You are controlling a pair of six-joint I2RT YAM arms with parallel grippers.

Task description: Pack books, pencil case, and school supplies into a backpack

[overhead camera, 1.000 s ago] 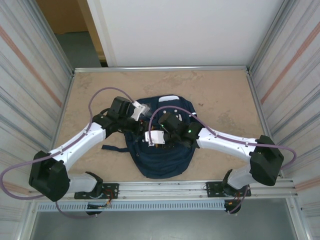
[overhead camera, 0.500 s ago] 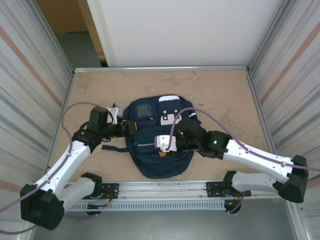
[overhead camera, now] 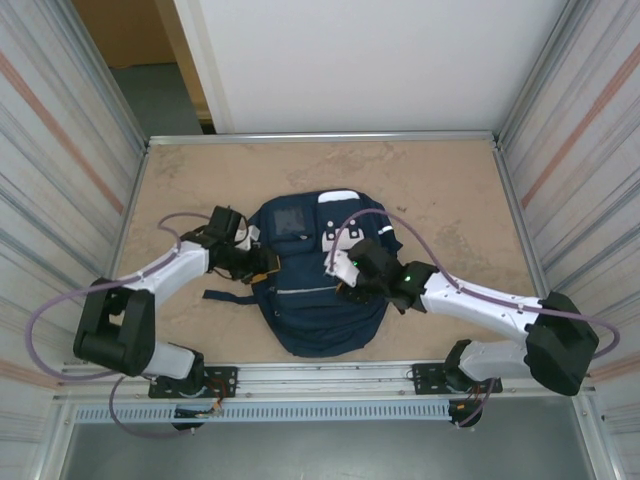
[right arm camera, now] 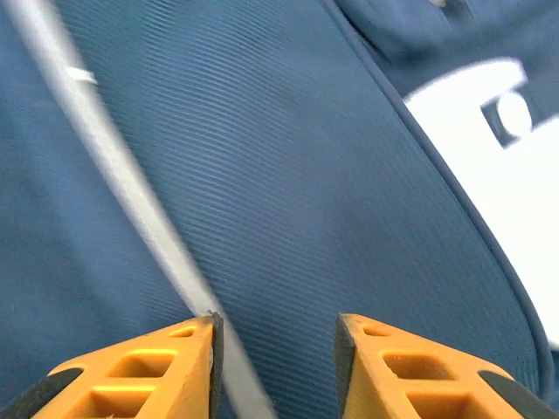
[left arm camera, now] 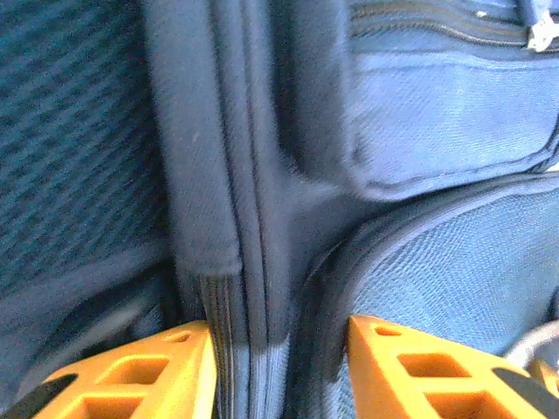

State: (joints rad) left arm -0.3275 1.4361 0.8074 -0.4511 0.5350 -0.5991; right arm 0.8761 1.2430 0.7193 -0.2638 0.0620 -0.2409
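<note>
Orange fingers point(left arm camera: 131, 375) of the left gripper point(left arm camera: 279, 367) stand part-way apart astride a ridge of seam on the navy backpack's point(overhead camera: 310, 310) side. The fold fills the gap between them, though whether they bite down on it cannot be told. Fingers point(right arm camera: 419, 371) of the right gripper point(right arm camera: 275, 358) are likewise spread, their tips moving above a flat ribbed panel with nothing gathered between them. A white reflective stripe point(right arm camera: 113, 175) runs up to one tip, and a white buckle patch point(right arm camera: 472, 122) sits just beyond. Seen from above, the two grippers flank the pack at mid-height, the left at its edge, apparently to steady or tug the fabric, and the right over its front face. A zipper pull point(left arm camera: 543, 35) glints at the upper corner of the left wrist view. The backpack lies front-up in the middle of the tan table point(overhead camera: 450, 190), top toward the far edge, with a dark strap point(overhead camera: 225, 296) trailing off its left side.
</note>
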